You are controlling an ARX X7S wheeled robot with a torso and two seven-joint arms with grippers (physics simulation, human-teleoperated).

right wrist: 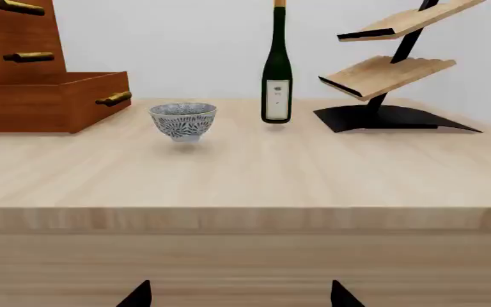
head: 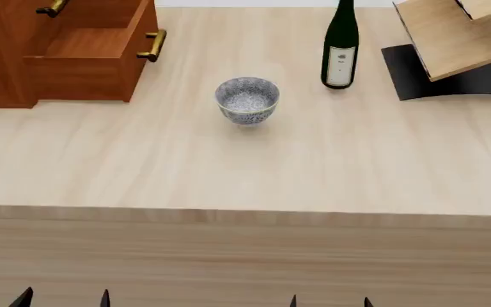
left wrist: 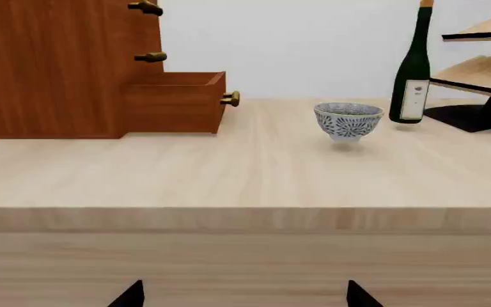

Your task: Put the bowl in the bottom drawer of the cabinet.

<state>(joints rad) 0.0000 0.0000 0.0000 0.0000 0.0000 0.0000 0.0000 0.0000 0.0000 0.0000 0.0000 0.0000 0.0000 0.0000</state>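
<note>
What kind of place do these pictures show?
Probably a simulated tabletop test scene, not a real room: a plain wooden table against a blank wall, holding only a cabinet, a bowl, a bottle and a rack.

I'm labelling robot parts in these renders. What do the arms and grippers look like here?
Very little shows. Each gripper appears only as a pair of small black pointed fingertips at the bottom edge: the left gripper and right gripper in the head view. No arm links, cables or markings are in view.
</note>
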